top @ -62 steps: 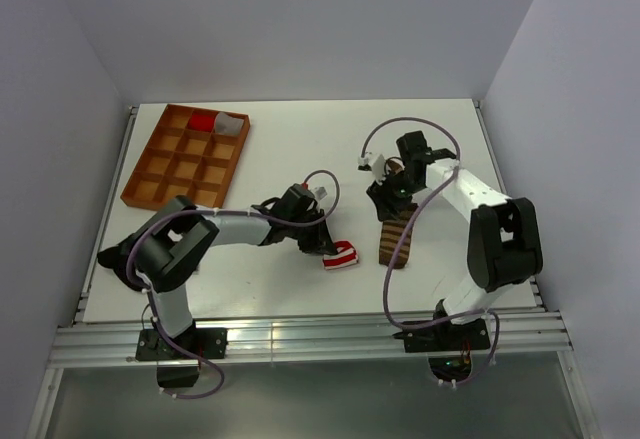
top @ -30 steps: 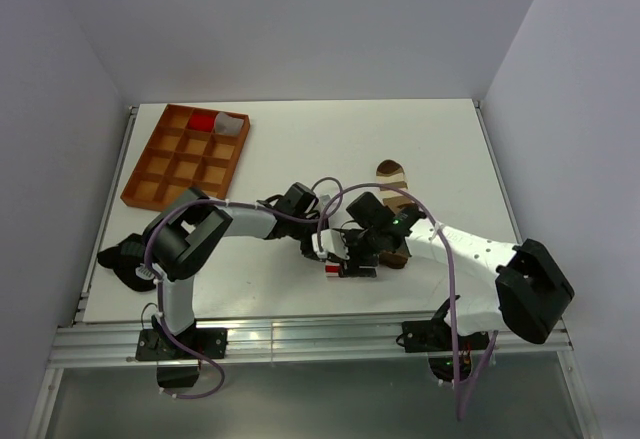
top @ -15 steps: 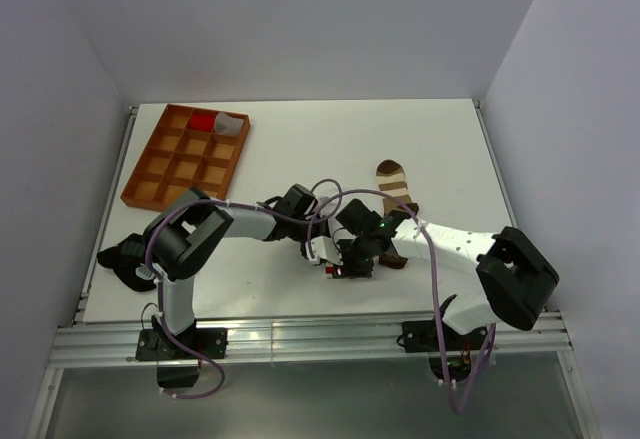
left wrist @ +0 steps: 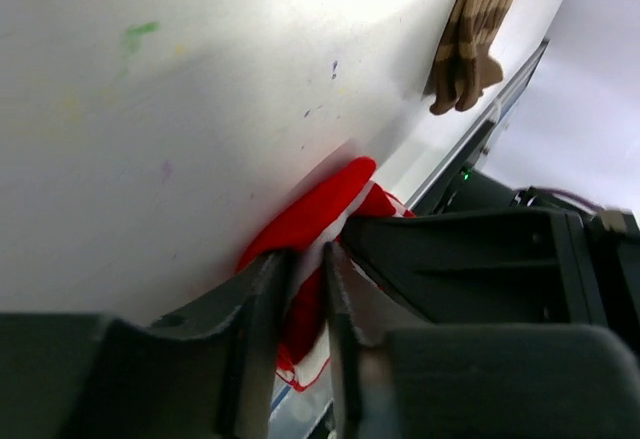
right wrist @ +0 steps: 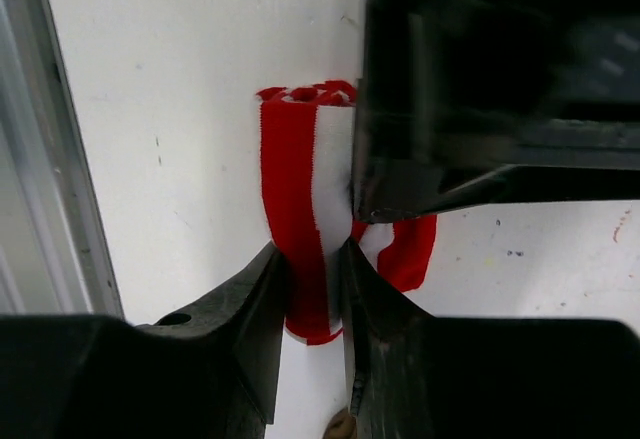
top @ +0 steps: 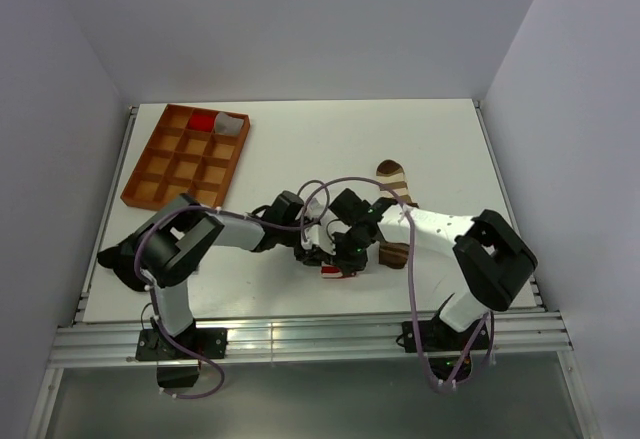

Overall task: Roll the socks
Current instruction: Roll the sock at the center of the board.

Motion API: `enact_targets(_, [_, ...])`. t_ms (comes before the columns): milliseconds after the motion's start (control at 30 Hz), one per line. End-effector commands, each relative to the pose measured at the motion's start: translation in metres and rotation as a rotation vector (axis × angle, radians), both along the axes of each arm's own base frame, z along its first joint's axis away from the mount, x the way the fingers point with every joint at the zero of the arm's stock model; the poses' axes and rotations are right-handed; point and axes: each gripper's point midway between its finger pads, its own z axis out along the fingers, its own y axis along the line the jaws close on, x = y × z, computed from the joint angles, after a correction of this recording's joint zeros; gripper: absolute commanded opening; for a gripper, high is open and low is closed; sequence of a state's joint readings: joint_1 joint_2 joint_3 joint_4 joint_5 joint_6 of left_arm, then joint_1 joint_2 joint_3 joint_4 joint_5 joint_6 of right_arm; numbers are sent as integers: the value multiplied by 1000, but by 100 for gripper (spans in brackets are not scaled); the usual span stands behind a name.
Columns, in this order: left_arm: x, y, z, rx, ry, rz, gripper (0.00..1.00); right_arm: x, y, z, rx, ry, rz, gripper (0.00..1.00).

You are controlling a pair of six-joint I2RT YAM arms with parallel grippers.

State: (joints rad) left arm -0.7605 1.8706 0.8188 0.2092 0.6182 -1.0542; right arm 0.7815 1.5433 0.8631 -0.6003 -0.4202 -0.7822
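The red-and-white sock (top: 337,271) lies bunched near the table's front edge, and both grippers meet at it. My right gripper (right wrist: 312,279) is shut on its folded end (right wrist: 300,179), with a finger pressed to each side. My left gripper (left wrist: 305,279) comes in from the other side. Its jaws stand a little apart, with red fabric (left wrist: 320,199) between them. In the top view the left gripper (top: 310,249) and the right gripper (top: 345,256) almost touch. The brown-and-tan sock (top: 397,187) lies flat to the right, partly under the right arm, and shows in the left wrist view (left wrist: 475,29) too.
An orange compartment tray (top: 185,159) stands at the back left with a red item (top: 203,120) in a far cell. The table's front rail (right wrist: 40,159) runs close beside the red-and-white sock. The two arms meet closely at the table's middle front.
The right gripper has moved left onto the red-and-white sock and closed its wide jaws on it. The left gripper's jaws have parted a little and it has barely moved.
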Motion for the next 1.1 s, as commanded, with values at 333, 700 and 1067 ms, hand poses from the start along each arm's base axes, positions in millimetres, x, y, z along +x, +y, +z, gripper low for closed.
enact_targets(333, [23,38,-5,137,-120,203,48,14,-24,-21,-113,295,-189,21])
enact_targets(700, [25,78,9,188,-216,365,55,27,-30,-36,-188,359,-286,21])
enact_targets(1067, [8,60,54,-6,-247,600,57,34,-27,-43,-193,427,-394,19])
